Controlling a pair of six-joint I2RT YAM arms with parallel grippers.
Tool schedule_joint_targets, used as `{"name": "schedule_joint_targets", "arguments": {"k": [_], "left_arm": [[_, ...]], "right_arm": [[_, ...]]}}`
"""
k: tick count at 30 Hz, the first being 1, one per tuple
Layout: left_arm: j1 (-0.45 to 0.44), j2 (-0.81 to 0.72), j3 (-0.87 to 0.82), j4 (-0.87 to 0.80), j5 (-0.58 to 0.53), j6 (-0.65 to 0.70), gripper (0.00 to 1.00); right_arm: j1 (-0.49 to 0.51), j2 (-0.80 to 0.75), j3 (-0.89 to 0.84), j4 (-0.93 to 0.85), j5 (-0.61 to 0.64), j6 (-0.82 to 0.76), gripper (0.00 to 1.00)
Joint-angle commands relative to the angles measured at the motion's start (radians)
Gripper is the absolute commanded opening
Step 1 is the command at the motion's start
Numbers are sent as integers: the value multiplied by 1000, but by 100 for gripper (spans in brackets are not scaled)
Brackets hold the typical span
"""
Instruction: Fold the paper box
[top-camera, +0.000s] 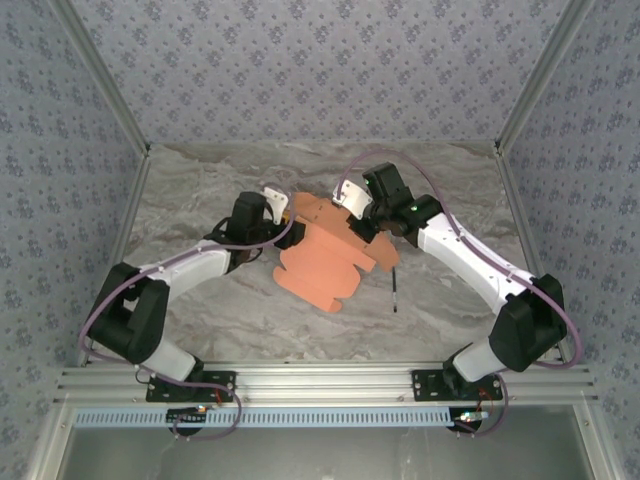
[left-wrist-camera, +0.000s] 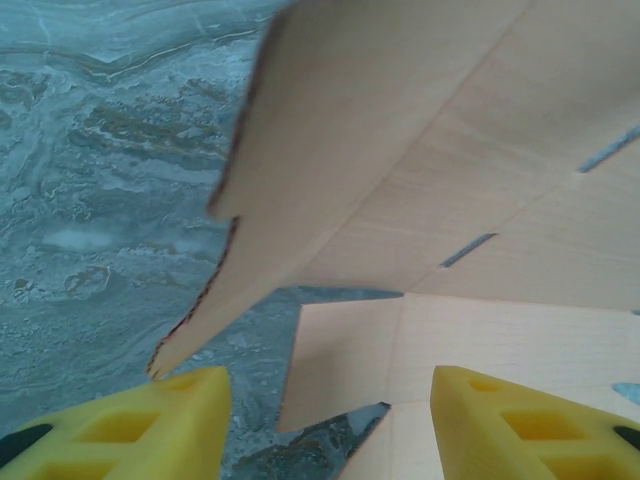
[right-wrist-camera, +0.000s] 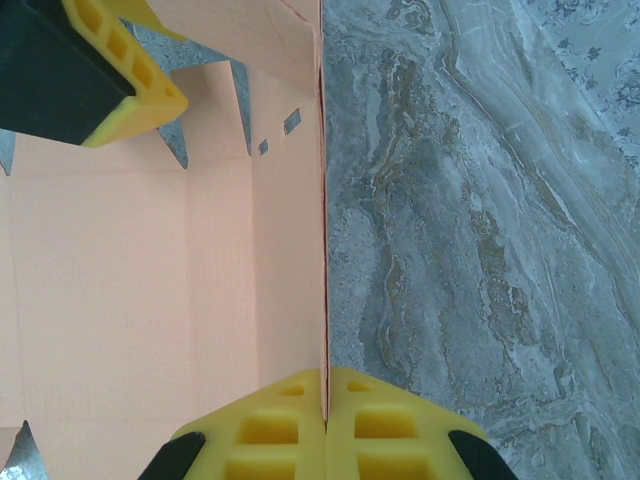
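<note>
Showing the paper box (top-camera: 325, 262) near the middle of the marble table (top-camera: 190, 190), between the two arms — a salmon-orange die-cut sheet, near part flat on the surface with rounded tabs pointing toward the arm bases, far part folded up where the grippers meet it. Grips one standing wall of the card with the right gripper (right-wrist-camera: 325, 405), at the sheet's far right: both yellow pads pressed together on the thin top edge, nothing but card between them, the wall seen edge-on and running straight away from the wrist camera, bare marble to its right and more card panels to its left. Shows two narrow slots (right-wrist-camera: 290, 121) cut through the panel beside that wall. Holds the left gripper (left-wrist-camera: 330, 430) at the far left corner of the sheet, open and clamped on nothing, its fingers (left-wrist-camera: 150, 425) well apart; has a flat panel of card reaching in between them from the right and a larger creased flap tilted up just ahead. Finds a thin dark stick (top-camera: 396, 290) lying on the table just beside the card's right edge — touching or not, cannot tell. Backs and flanks the table with patterned walls (top-camera: 300, 70).
</note>
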Motion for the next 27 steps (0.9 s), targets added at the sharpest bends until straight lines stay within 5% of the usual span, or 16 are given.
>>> {"name": "schedule_joint_targets", "arguments": {"k": [1,13,27], "left_arm": [[1,37,50,-26,0,9,57],[-9,47,18,107,231,-91,47],[-72,134,81,93,218,-60,48]], "right_arm": [[-4,-9,31,-11,-27,26,0],[-5,-5,24,23,5,52,0],[-8,-8,19,49,-54,88,0]]}}
